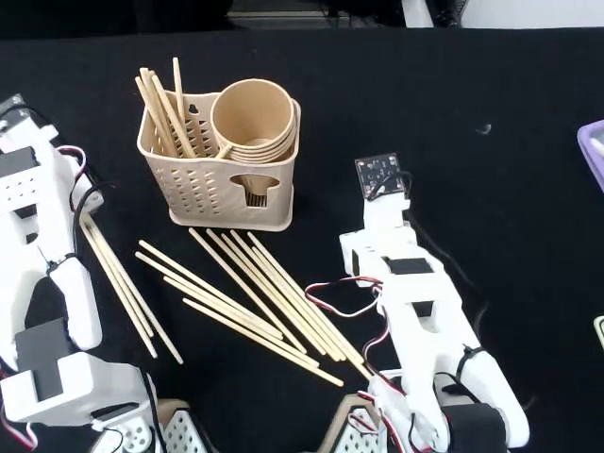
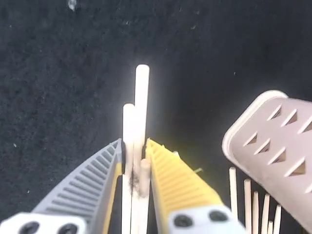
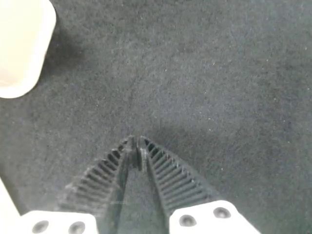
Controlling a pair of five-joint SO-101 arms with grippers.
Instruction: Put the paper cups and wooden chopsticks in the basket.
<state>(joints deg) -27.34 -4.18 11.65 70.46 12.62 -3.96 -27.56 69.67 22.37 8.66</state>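
Wooden chopsticks [image 2: 142, 97] are clamped between the left jaws — the right jaws are seen pressed shut, empty, beside the basket [image 1: 203, 193] on the counter [image 1: 491, 189].

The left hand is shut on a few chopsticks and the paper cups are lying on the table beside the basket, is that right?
Not quite. The high view shows the paper cups stacked inside the basket, not lying beside it. The rest holds: the left hand is shut on a few chopsticks.
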